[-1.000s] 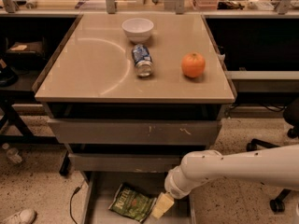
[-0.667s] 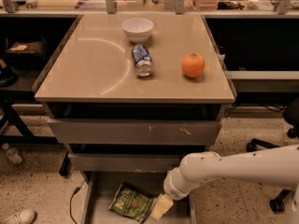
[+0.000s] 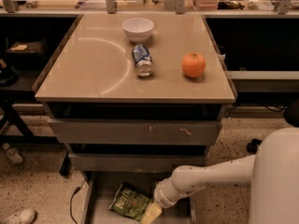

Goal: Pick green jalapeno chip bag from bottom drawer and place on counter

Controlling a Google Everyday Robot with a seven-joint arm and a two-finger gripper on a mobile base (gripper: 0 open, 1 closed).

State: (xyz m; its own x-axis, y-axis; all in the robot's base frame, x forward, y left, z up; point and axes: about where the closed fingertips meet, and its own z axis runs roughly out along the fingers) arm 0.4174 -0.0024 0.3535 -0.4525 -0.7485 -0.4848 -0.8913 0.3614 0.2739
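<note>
Green foil marks the target: the green jalapeno chip bag (image 3: pixel 129 202) lies flat on the grey floor of the bottom drawer (image 3: pixel 103 190), which stands pulled out at the lower centre of the frame. The white arm reaches in from the lower right, and the gripper (image 3: pixel 151 213) sits low in the drawer, right against the bag's right-hand edge at the bottom border of the frame. Most of the gripper is visible there, but I cannot tell whether it is open, closed or already holding the bag; nothing shows the bag lifted off the drawer floor.

Higher in the same view, the counter (image 3: pixel 88 73) fills the upper middle. On it stand a white bowl (image 3: pixel 138 28) near the back, a blue-and-silver can (image 3: pixel 142 59) lying on its side just in front of the bowl, and an orange (image 3: pixel 193 65) to the right.

By my reading the task is in its early part: the drawer is open and the reach made, while lifting the bag and setting it on the counter both remain.
</note>
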